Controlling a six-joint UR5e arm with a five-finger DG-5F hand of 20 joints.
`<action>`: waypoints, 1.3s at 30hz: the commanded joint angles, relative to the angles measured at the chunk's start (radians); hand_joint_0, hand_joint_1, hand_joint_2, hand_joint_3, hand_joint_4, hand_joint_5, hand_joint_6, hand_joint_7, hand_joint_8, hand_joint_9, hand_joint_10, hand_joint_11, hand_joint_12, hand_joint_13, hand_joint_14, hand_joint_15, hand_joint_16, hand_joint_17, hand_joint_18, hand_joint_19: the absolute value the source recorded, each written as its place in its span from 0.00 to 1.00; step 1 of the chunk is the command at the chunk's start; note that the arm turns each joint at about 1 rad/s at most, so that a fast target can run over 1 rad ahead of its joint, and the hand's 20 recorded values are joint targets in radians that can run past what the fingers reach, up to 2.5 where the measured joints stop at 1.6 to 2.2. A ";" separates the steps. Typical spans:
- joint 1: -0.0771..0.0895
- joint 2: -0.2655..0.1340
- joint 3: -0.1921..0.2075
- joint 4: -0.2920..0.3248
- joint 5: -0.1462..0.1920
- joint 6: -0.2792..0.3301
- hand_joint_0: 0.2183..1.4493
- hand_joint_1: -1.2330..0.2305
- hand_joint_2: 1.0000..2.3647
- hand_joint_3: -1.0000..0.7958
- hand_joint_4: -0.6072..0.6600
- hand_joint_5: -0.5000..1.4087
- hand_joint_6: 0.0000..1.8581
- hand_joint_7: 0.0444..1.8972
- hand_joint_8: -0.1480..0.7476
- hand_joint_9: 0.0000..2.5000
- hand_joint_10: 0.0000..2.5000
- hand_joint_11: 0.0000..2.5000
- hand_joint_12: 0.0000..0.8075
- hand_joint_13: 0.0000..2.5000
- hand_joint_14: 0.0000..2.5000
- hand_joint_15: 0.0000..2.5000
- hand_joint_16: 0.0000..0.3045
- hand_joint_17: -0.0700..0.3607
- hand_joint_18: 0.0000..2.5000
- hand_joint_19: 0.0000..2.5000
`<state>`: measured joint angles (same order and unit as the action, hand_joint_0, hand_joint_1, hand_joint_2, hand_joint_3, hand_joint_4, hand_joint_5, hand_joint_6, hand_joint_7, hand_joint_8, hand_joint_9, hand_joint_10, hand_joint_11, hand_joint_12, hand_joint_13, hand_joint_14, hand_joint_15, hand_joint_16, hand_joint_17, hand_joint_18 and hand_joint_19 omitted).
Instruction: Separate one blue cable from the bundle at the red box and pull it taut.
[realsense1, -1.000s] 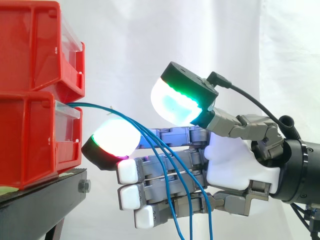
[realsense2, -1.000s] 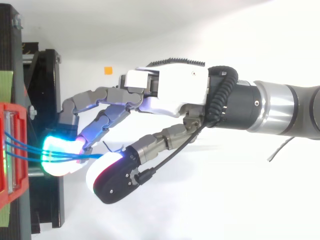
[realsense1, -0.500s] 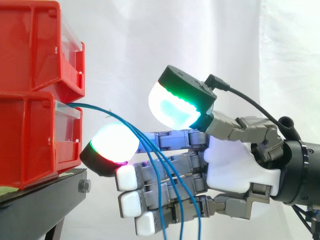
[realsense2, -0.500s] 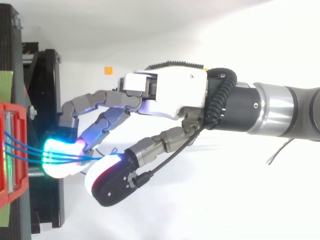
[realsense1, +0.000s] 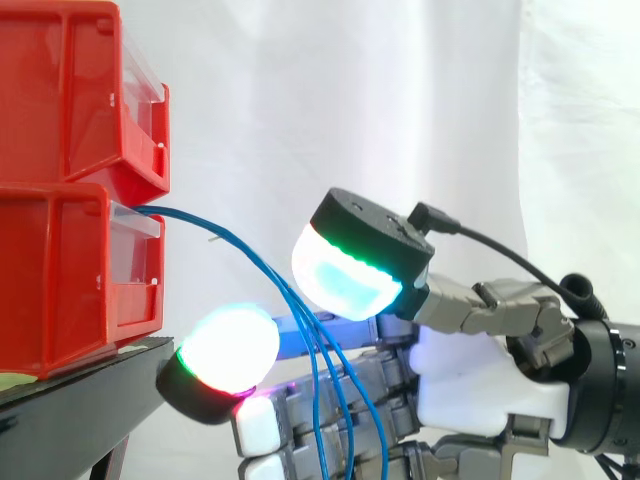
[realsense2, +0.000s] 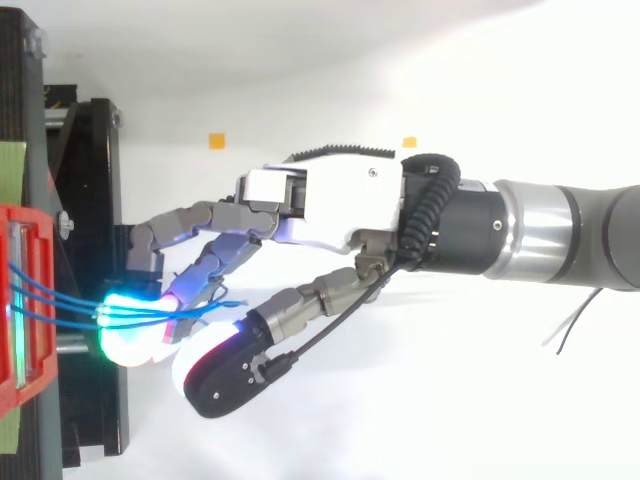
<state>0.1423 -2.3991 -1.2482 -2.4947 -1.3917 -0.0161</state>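
Observation:
Several thin blue cables (realsense1: 250, 255) come out of the lower red bin (realsense1: 70, 270) and droop to the right and down. My hand (realsense1: 470, 390) reaches in from the right, just below the bin's front edge. Its fingers are stretched out towards the bin, with one glowing pad (realsense1: 230, 345) close to the black stand. The thumb pad (realsense1: 345, 275) hovers above the fingers, apart from them. The cables pass down through the gap between thumb and fingers and lie across the fingers. In the top view the cables (realsense2: 60, 310) run from the bin (realsense2: 20, 300) over the glowing fingertip of the hand (realsense2: 330, 200).
A second red bin (realsense1: 70, 90) sits stacked on the lower one. Both rest on a black stand (realsense1: 80, 400) at the left. Two small orange markers (realsense2: 216, 140) lie on the white surface below. A white curtain hangs behind.
The hand has sunk lower in the side view, so the thumb pad now sits level with the hanging cables. The cables have shifted slightly across the fingers.

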 joint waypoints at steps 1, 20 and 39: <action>0.002 -0.015 0.020 0.010 -0.001 0.015 0.32 0.36 0.00 0.33 0.62 0.21 0.27 0.61 0.49 0.33 0.01 0.23 0.42 0.32 0.01 0.23 0.14 0.39 0.25 0.27; -0.013 -0.015 0.035 0.008 -0.023 0.013 0.32 0.37 0.00 0.33 0.62 0.21 0.27 0.62 0.50 0.33 0.01 0.24 0.42 0.33 0.01 0.23 0.14 0.39 0.26 0.27; -0.035 -0.014 0.052 0.005 -0.070 0.015 0.33 0.37 0.00 0.34 0.61 0.21 0.27 0.63 0.50 0.34 0.01 0.25 0.42 0.34 0.01 0.24 0.14 0.39 0.26 0.28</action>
<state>0.1110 -2.4127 -1.1972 -2.4898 -1.4592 -0.0018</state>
